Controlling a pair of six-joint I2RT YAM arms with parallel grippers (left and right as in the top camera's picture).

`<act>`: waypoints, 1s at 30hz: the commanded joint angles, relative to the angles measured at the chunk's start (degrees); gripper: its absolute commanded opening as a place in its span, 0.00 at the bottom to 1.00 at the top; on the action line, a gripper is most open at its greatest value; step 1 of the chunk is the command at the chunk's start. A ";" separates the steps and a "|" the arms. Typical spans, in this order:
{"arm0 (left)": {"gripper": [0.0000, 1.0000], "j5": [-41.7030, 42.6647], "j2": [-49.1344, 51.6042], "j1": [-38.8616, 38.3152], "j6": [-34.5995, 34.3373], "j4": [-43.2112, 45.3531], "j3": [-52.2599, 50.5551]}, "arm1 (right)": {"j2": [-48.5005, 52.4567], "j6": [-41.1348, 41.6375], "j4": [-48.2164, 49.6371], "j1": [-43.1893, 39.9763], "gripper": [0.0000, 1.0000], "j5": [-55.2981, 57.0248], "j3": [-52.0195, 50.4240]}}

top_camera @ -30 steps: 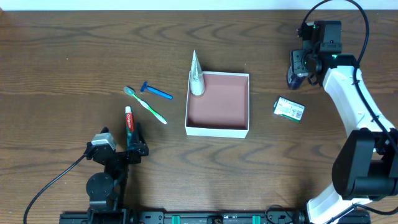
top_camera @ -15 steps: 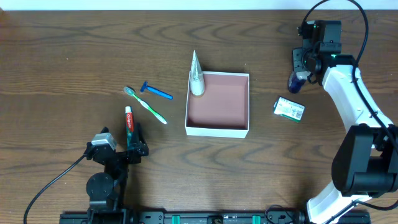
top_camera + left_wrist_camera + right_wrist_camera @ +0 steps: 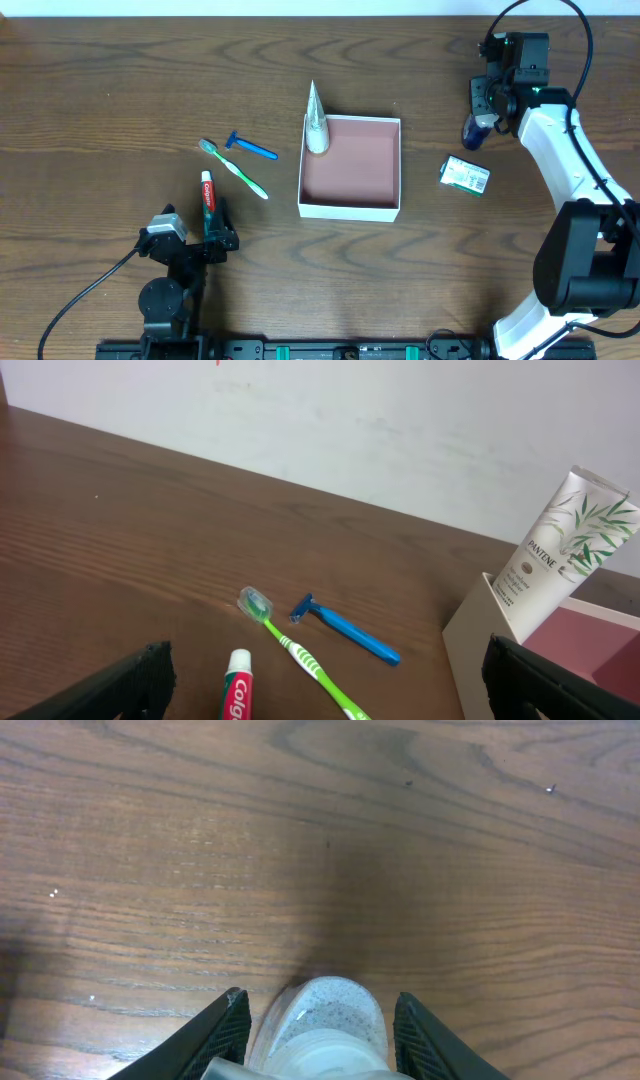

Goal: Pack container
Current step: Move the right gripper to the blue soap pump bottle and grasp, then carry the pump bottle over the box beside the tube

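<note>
Green toothbrush [image 3: 234, 169], blue razor [image 3: 250, 147] near container [image 3: 349, 210]

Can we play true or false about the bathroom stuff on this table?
1. The white tube stands in a corner of the box. True.
2. The toothbrush is inside the box. False: the toothbrush lies on the wood, left of the box.
3. The razor is blue. True.
4. The little green-and-white carton is left of the box. False: the carton lies to the right of it.
5. The right arm's jaws are around the toothpaste. False: they sit on either side of a small bottle. The toothpaste lies far off, near the toothbrush.
</note>
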 commanded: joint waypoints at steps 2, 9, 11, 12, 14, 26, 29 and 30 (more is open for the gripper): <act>0.98 0.42 -0.33 0.13 0.72 -2.03 -0.96 | -1.92 1.60 0.20 0.22 0.19 -1.60 0.33; 0.98 0.42 -0.33 0.13 0.72 -2.03 -0.96 | -6.86 3.48 -0.04 1.75 0.17 -3.19 0.33; 0.98 0.42 -0.33 0.13 0.72 -2.03 -0.96 | -8.13 3.78 -0.02 2.38 0.16 -3.96 0.33; 0.98 0.42 -0.33 0.13 0.72 -2.03 -0.96 | -8.61 3.98 -0.04 2.64 0.16 -4.28 0.33; 0.98 0.42 -0.33 0.13 0.72 -2.03 -0.96 | -9.55 4.35 -0.07 3.30 0.16 -4.96 0.33; 0.98 0.42 -0.33 0.15 0.72 -2.03 -0.96 | -15.41 11.10 1.97 10.88 0.16 -12.11 0.33; 0.98 0.42 -0.33 0.13 0.72 -2.01 -0.96 | -16.87 12.44 2.29 13.35 0.17 -12.09 0.33; 0.98 0.42 -0.33 0.13 0.72 -2.03 -0.96 | -17.38 13.29 2.34 14.25 0.17 -12.09 0.33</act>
